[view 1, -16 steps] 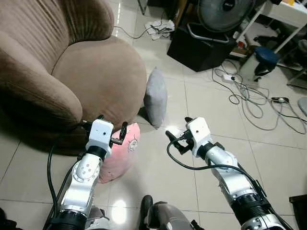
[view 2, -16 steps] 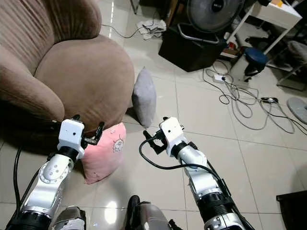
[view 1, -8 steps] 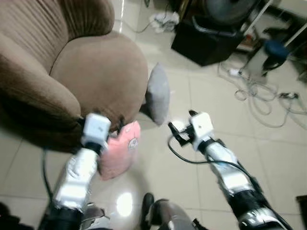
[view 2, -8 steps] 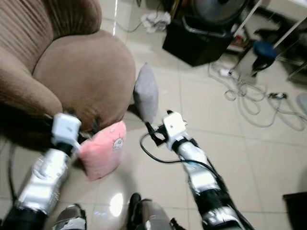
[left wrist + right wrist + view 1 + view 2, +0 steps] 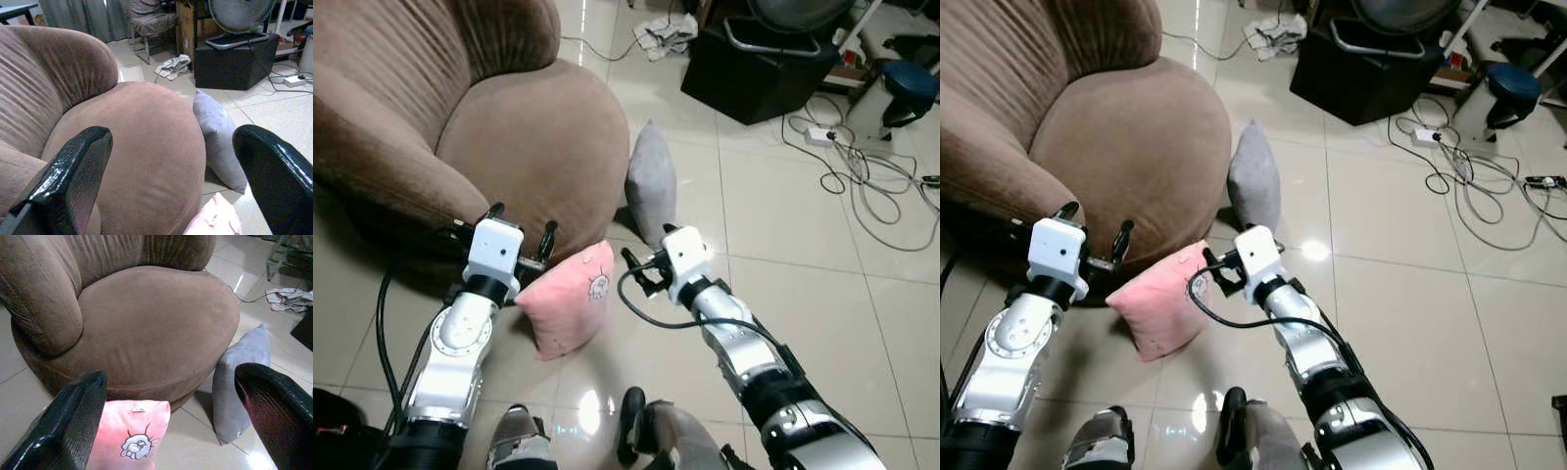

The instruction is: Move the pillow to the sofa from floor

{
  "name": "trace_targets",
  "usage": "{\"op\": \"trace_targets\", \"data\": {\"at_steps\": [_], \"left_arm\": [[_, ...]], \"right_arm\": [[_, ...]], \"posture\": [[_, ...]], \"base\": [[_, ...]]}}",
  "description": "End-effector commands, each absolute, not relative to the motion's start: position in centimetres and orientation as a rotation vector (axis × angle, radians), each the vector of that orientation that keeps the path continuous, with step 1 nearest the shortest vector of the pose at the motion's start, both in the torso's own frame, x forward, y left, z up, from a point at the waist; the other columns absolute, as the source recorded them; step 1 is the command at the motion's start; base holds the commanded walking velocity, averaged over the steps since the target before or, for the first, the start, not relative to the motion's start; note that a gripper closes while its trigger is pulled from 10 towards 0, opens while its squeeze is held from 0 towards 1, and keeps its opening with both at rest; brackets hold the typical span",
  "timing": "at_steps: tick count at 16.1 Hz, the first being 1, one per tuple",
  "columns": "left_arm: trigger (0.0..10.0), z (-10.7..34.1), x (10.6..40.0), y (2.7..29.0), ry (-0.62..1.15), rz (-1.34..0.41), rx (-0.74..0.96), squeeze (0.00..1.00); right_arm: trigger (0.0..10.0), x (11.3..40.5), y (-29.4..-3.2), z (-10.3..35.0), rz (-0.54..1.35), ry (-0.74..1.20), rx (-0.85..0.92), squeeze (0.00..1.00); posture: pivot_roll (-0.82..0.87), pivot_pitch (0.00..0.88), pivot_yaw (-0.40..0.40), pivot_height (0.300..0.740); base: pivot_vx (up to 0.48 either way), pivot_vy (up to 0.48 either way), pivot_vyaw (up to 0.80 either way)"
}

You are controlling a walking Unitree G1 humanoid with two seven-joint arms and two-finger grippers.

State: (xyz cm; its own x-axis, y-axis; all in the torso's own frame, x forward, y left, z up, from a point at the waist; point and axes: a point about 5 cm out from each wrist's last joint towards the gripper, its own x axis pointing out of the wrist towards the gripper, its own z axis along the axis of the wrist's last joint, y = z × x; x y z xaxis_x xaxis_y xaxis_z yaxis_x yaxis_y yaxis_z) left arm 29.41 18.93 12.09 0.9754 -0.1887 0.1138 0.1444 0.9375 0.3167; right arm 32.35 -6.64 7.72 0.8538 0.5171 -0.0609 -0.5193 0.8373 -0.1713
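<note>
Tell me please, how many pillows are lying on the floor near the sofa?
2. The pink pillow lies on the floor tiles at the sofa's front edge, between the two grippers. The grey pillow stands on its edge, leaning against the sofa's side. Others may be hidden behind the sofa.

Since a second ago the whole scene has slid toward 2 o'clock in the head views, so the camera has turned; the floor things did not shift against each other. The right tool (image 5: pixel 641 270) has swung toward 9 o'clock, from open tile near the glare spot to just beside the 3 o'clock corner of the pink square pillow with a small cartoon print (image 5: pixel 570 307), its fingers spread apart. The left tool (image 5: pixel 521 227) has risen toward 12 o'clock, fingers apart, and now stands over the front edge of the brown rounded plush sofa (image 5: pixel 529 147), at the pillow's 10 o'clock.
</note>
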Motion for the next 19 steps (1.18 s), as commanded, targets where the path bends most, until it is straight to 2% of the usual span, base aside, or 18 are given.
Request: {"op": "trace_targets", "data": {"at_steps": [1, 6, 15, 17, 19], "left_arm": [[10.0, 11.6, 29.4, 18.2, -0.13, -0.186, 0.309, 1.0], [10.0, 11.8, 29.8, 18.1, -0.13, -0.197, 0.313, 1.0], [10.0, 11.3, 29.5, 18.4, -0.106, -0.212, 0.323, 1.0], [10.0, 11.2, 29.5, 18.2, -0.107, -0.21, 0.316, 1.0], [10.0, 11.3, 30.3, 17.6, -0.117, -0.2, 0.293, 1.0]], "right_arm": [[10.0, 32.3, -7.3, 7.1, 0.536, 0.034, -0.192, 0.0], [10.0, 33.0, -7.7, 7.3, 0.514, 0.037, -0.203, 0.0], [10.0, 32.1, -6.8, 6.1, 0.573, 0.081, -0.185, 0.0], [10.0, 32.2, -7.1, 6.2, 0.563, 0.074, -0.19, 0.0], [10.0, 33.0, -8.5, 7.1, 0.54, 0.047, -0.216, 0.0]], "posture": [[0.18, 0.24, -0.173, 0.74], [0.18, 0.223, -0.165, 0.74], [0.18, 0.225, -0.156, 0.74], [0.17, 0.221, -0.167, 0.74], [0.14, 0.207, -0.206, 0.74]], "base": [[0.0, 0.0, 0.0], [0.0, 0.0, 0.0], [0.0, 0.0, 0.0], [0.0, 0.0, 0.0], [0.0, 0.0, 0.0]]}}
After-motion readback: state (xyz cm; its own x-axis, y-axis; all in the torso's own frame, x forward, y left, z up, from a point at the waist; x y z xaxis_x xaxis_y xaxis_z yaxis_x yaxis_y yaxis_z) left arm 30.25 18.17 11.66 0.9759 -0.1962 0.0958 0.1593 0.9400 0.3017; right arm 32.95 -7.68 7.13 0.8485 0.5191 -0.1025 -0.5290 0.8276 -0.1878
